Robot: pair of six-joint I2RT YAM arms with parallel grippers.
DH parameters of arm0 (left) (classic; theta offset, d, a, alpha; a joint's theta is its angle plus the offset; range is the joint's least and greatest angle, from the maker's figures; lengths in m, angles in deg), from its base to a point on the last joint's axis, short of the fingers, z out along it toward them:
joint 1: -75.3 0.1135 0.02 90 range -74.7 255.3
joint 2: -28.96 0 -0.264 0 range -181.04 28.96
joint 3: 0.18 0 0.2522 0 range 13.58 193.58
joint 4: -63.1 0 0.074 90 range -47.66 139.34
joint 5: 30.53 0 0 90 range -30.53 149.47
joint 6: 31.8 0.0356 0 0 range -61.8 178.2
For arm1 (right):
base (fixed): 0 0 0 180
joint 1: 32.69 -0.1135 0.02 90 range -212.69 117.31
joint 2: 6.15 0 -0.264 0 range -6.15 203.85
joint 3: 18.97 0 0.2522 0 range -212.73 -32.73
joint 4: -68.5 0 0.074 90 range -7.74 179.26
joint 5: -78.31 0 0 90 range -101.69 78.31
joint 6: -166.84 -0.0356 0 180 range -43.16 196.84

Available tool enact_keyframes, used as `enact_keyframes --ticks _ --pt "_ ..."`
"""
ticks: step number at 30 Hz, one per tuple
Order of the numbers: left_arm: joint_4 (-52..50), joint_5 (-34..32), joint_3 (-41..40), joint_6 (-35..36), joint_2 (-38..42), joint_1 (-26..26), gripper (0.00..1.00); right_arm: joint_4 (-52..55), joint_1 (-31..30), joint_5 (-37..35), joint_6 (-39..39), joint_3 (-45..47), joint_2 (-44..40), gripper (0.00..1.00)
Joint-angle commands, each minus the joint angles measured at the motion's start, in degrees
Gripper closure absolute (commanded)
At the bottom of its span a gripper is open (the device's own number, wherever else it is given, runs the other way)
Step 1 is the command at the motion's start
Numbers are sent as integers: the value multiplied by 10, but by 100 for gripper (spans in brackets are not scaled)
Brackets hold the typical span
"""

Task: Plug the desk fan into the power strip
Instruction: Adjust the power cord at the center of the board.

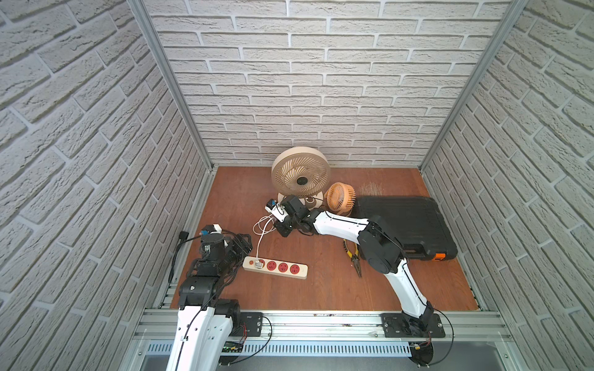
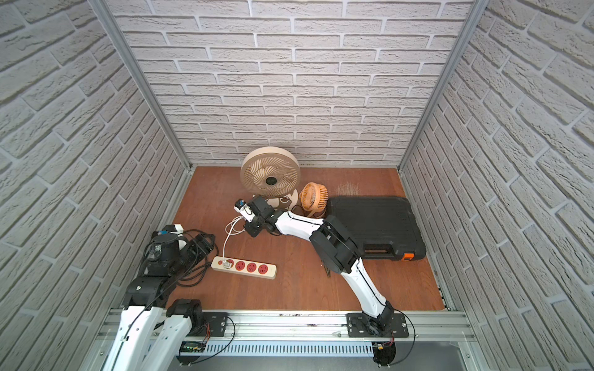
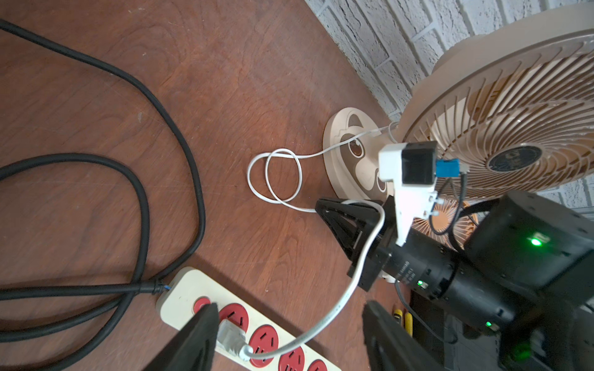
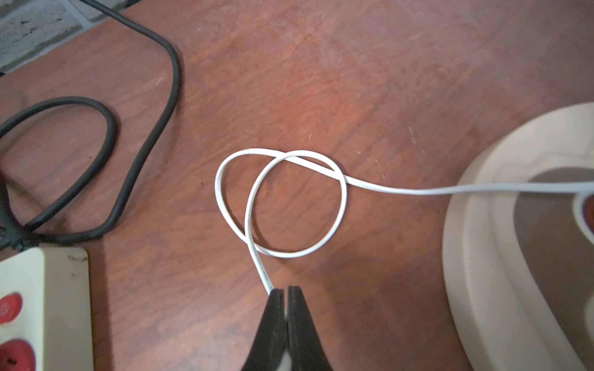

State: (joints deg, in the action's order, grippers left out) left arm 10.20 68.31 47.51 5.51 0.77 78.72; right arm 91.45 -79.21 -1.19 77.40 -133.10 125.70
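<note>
- The wooden desk (image 1: 321,289) is filling a brick-walled booth, with two robot arms reaching in from its near edge.
- The beige desk fan (image 1: 300,173) is standing upright against the back wall.
- The cream power strip (image 1: 304,270) is lying flat by the left arm, well apart from the fan.
- The left tool (image 3: 289,308) is hovering just over the strip's button end, spread wide and gripping nothing.
- The right tool (image 4: 285,290) is pressed together, pinching the fan's white cord (image 4: 418,191) just past a loose loop lying on the desk.
- The white plug (image 3: 229,337) is sitting in the socket beside the red button. I cannot tell whether it is fully home.
- To do this well, I judge the right arm should be guiding the cord gently and keeping slack so nothing tugs the plug out, with the left tool steadying the strip.
</note>
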Motion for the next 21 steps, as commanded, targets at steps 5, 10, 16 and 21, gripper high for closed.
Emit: enact_keyframes --ticks 5,10,16,21 --pt "11 -12 0 13 4 8 26 4 4 24 -9 58 -79 51" --pt "-3 -29 -1 20 20 9 26 0 4 3 -16 151 -198 29" --pt "-15 -32 -4 24 31 10 26 12 4 -8 -21 230 -288 1" --pt "-31 -26 0 39 32 10 25 -19 4 -67 -84 341 -361 1"
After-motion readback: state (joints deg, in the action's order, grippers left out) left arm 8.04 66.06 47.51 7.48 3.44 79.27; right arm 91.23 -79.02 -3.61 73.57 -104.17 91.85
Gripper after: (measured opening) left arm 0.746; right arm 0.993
